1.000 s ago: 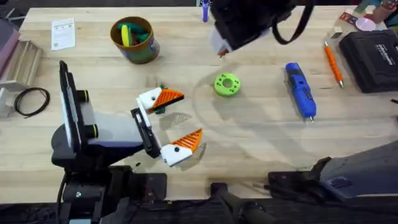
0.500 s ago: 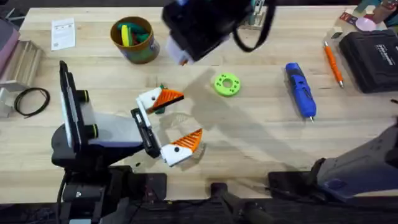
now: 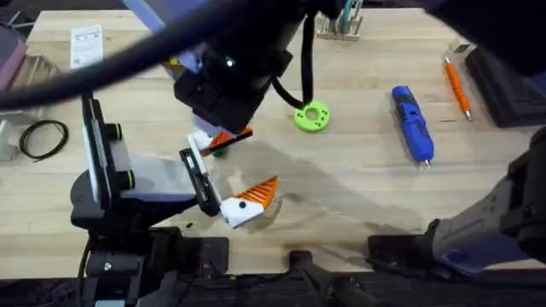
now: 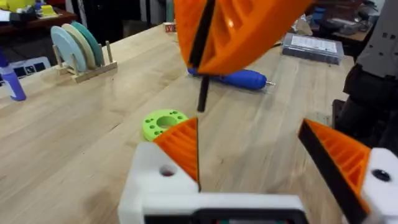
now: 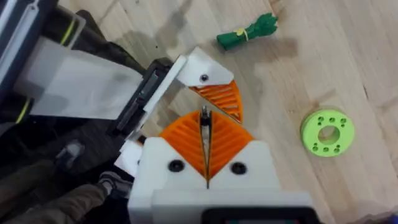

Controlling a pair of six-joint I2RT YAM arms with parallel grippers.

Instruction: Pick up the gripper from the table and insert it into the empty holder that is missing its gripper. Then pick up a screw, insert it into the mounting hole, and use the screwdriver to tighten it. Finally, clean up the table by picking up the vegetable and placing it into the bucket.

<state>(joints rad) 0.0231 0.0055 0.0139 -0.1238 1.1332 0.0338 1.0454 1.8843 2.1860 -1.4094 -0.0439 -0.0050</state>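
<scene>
Orange ribbed right claw above plank table

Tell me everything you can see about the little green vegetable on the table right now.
The vegetable is a small, slim, dark-green toy, seemingly plastic, with a leafy, frilled end and a pale band around its middle. It lies flat on the light-wood table, apart from the lime-green ring. The left gripper is close by, one orange-padded finger nearest it, but no contact shows. The right gripper hangs above that spot, shut on a thin dark piece. Nothing grips the vegetable.
</scene>
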